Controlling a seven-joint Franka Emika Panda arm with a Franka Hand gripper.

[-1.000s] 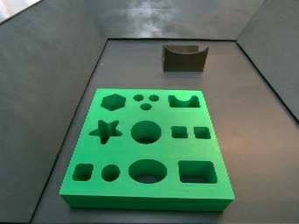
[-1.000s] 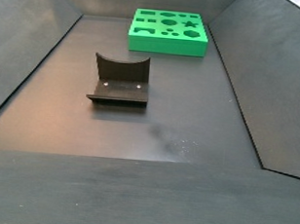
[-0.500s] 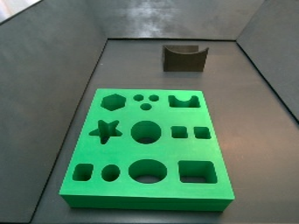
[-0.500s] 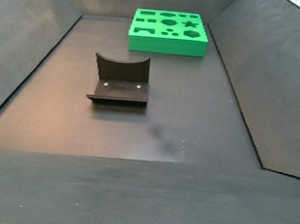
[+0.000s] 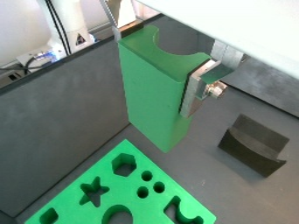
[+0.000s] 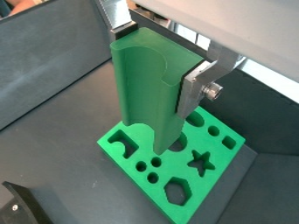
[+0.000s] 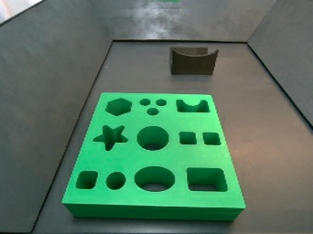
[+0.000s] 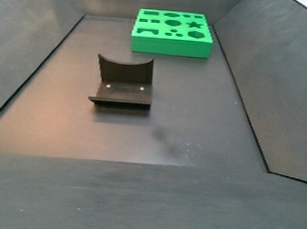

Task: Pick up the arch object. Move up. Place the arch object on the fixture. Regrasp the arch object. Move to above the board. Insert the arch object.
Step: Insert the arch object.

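In both wrist views my gripper is shut on the arch object, a tall muted-green block with its curved notch up at the jaws. A silver finger presses one side; the opposite finger is mostly hidden. The block hangs high above the board, a bright green slab with shaped cut-outs. The dark fixture stands apart on the floor. Both side views show the board and the fixture, but not the gripper; only the arch object's lower tip shows, at the top edge of one.
Dark grey walls enclose the floor on all sides. The board lies at one end of the bin and the fixture near the middle. Cables and white equipment sit beyond the wall.
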